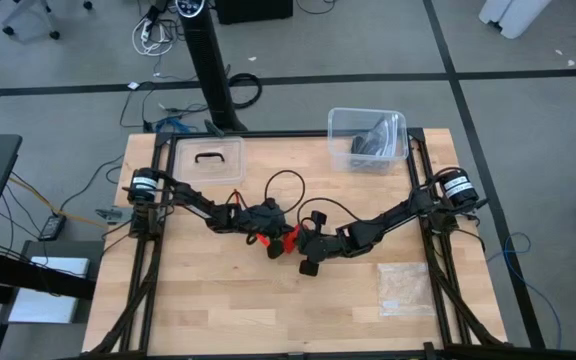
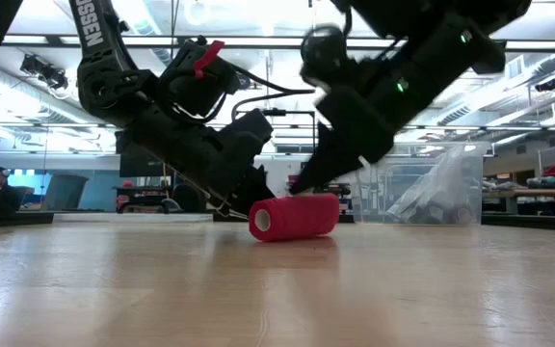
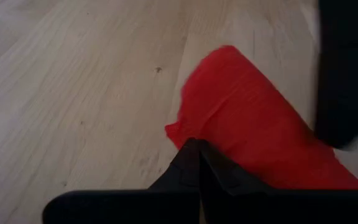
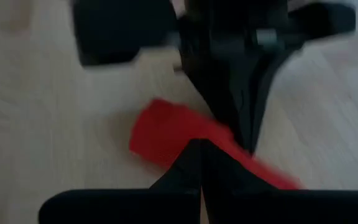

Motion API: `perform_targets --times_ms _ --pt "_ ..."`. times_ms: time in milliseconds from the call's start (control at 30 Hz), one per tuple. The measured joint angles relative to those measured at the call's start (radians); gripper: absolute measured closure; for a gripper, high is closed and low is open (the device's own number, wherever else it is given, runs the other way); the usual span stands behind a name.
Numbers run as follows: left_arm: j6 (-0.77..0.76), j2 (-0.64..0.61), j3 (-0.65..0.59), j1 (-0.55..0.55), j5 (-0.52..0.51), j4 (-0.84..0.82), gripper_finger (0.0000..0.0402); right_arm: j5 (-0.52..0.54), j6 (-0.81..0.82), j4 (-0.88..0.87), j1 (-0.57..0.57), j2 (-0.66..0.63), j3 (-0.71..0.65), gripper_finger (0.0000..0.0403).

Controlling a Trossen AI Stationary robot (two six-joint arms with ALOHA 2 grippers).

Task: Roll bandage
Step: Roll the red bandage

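Note:
The bright red bandage [image 2: 294, 217] lies as a short stubby roll on its side on the wooden table, near the middle [image 1: 284, 240]. My left gripper [image 3: 194, 147] is shut, and its tips are at one end of the roll [image 2: 251, 209]. My right gripper [image 4: 201, 147] is shut and comes at the roll from the opposite side, with its tips on the roll's top [image 2: 303, 190]. The right wrist view also shows the left gripper just beyond the roll. My left gripper's shut fingertips [image 3: 190, 155] touch the roll's outer wrap near its end [image 3: 185, 127], slanting down from the table's left. The roll lies on the table. No red shows between the fingers. My right gripper's shut fingertips [image 4: 194, 158] rest on the top of the roll [image 4: 166, 134], slanting down from the table's right. The roll stays on the table under them.
A clear plastic bin [image 1: 366, 138] holding a dark object stands at the far right. A clear lid with a dark handle [image 1: 208, 160] lies at the far left. A clear crinkly plastic bag [image 1: 405, 288] lies near the front right.

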Motion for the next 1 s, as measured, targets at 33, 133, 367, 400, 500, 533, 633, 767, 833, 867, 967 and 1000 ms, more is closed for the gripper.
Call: perform_targets --times_ms 33,133,367,400,500,533,633,767,833,867,967,1000 --pt "0.000 0.000 0.000 0.000 0.000 0.002 0.0402 0.008 -0.008 0.004 0.000 -0.002 0.007 0.0403" --pt "0.000 0.000 0.000 0.000 0.002 0.003 0.0402 0.024 -0.022 0.001 -0.003 -0.004 0.013 0.0403" --pt "0.000 0.000 0.000 -0.001 0.001 0.003 0.0402 0.001 0.015 -0.011 -0.018 0.003 0.003 0.0403" --pt "0.000 0.000 0.000 -0.001 0.001 0.003 0.0402 -0.002 0.029 -0.008 -0.017 0.003 -0.005 0.0403" --pt "0.000 0.000 0.000 -0.002 0.000 0.007 0.0402 0.003 0.066 -0.004 0.001 0.003 -0.024 0.0403" --pt "0.000 0.000 0.000 -0.002 0.000 0.012 0.0402 0.006 0.071 -0.004 0.009 0.003 -0.027 0.0403" --pt "0.000 0.000 0.000 -0.002 0.000 0.029 0.0402 0.013 0.074 -0.002 0.030 0.001 -0.041 0.0403" --pt "0.000 0.000 0.000 -0.002 0.022 0.069 0.0402 0.023 0.084 0.000 0.045 0.001 -0.056 0.0403" --pt "0.000 0.000 0.000 -0.002 0.038 0.100 0.0402 0.023 0.093 0.003 0.049 0.001 -0.064 0.0403" --pt "-0.002 0.000 -0.001 -0.002 0.046 0.120 0.0402 0.023 0.098 0.004 0.050 0.000 -0.068 0.0403" --pt "-0.007 -0.006 -0.001 0.000 0.053 0.182 0.0402 0.022 0.099 0.003 0.053 0.000 -0.070 0.0403" --pt "-0.015 -0.010 -0.001 0.001 0.063 0.202 0.0402 0.022 0.099 0.002 0.055 0.000 -0.070 0.0403"
